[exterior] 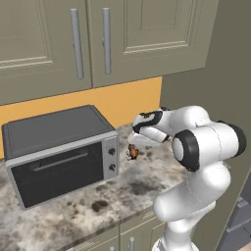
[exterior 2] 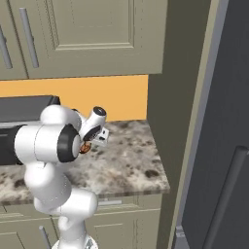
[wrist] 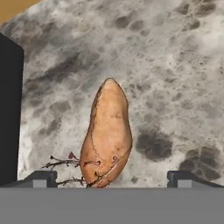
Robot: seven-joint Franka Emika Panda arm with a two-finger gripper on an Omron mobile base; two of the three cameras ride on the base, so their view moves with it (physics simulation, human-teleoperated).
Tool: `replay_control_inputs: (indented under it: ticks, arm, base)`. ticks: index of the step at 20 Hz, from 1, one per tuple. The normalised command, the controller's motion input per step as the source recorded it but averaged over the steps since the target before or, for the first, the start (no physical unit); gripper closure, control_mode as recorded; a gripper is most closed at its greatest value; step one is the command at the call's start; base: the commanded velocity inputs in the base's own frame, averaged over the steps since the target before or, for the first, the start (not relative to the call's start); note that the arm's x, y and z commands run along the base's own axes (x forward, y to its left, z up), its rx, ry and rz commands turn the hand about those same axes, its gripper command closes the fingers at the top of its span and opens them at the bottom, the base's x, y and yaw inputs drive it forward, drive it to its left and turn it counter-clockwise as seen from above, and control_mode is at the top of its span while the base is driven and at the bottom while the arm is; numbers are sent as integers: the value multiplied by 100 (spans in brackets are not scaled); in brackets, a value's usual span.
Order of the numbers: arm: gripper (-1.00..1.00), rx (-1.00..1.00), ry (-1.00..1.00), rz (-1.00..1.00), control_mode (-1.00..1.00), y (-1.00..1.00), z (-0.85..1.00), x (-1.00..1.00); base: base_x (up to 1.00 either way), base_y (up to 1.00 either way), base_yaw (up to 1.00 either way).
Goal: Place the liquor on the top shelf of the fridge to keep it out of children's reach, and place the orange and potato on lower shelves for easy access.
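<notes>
Potato (wrist: pixel 107 135): reddish-brown, elongated lump with thin dark rootlets at one end; lies flat on the counter (wrist: pixel 175 87). In the left base view the potato (exterior: pixel 133 152) sits just off the right front corner of the oven (exterior: pixel 59 152), under the arm's forward end.

Potato from the right: a small brown patch (exterior 2: pixel 86 147) partly hidden behind the arm's elbow.

Pincer (wrist: pixel 111 178): jaws spread wide, nothing between the pads; the two dark tips stand far apart at the bottom of the hand view, one on each side of the potato's nearer end. Not touching the potato as far as can be seen; whether it is just above or level with it cannot be told.

Pincer, base views: hand (exterior: pixel 142 139) points down at the counter on the side of the potato away from the oven; fingers themselves hard to make out there.

Oven: grey countertop box with dark glass door, bar handle and two knobs; its dark side wall shows as a black edge (wrist: pixel 9 113) beside the potato in the hand view.

Counter: speckled grey-brown stone; orange wall strip behind the oven, olive cabinets above.

Fridge (exterior 2: pixel 228 146): dark grey door with a long bar handle, standing past the counter's end, well apart from the oven.
</notes>
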Motion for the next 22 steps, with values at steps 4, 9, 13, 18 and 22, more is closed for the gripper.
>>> replay_control_inputs:
  ticks: [4,9,13,18,22]
  arm:
    - [-100,0,2,4,-100,12,-23,14]
    - [-100,0,3,3,-100,10,-25,19]
    - [-100,0,1,3,-100,13,-22,24]
    - [-100,0,0,3,-100,11,-23,22]
    - [-100,0,2,2,-100,8,-30,10]
  base:
    - [0,0,0]
    - [0,0,0]
    - [0,0,0]
    - [0,0,0]
    - [0,0,0]
